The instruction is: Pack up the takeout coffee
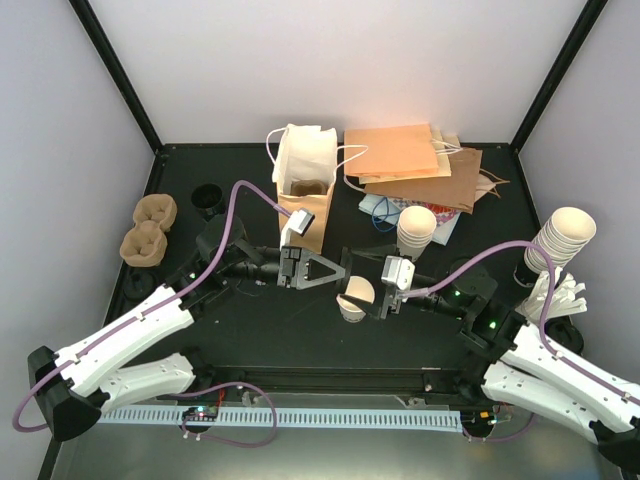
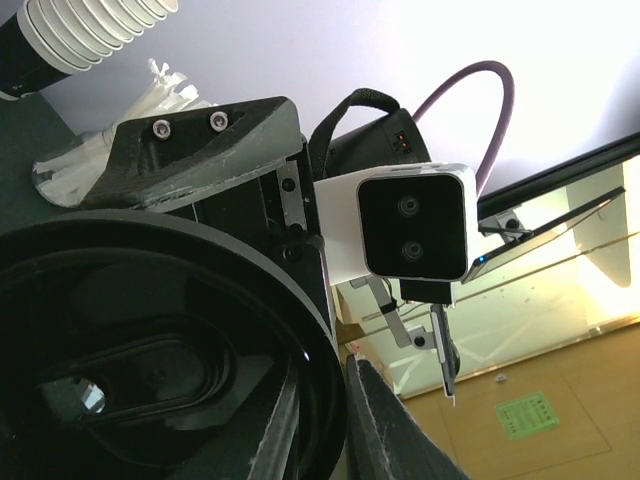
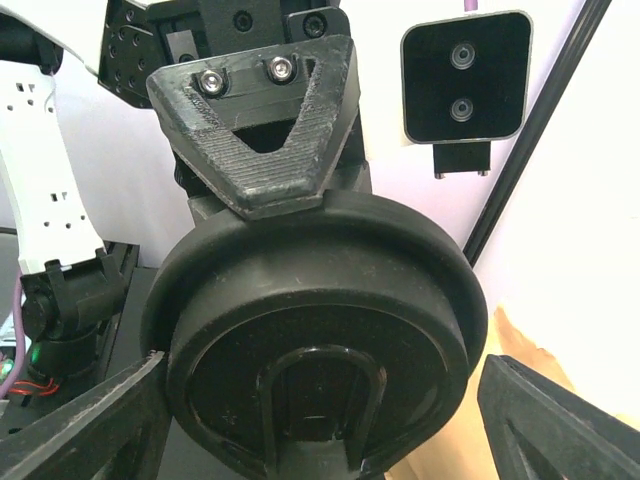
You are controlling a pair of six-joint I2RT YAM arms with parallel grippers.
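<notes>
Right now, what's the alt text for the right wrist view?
A round black lid fills the centre, its top facing the viewer. The left tool grips its upper edge; the right tool stands open, one finger at each bottom corner.

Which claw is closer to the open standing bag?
Left. The left gripper sits just in front of the bag; the right gripper is farther right.
</notes>
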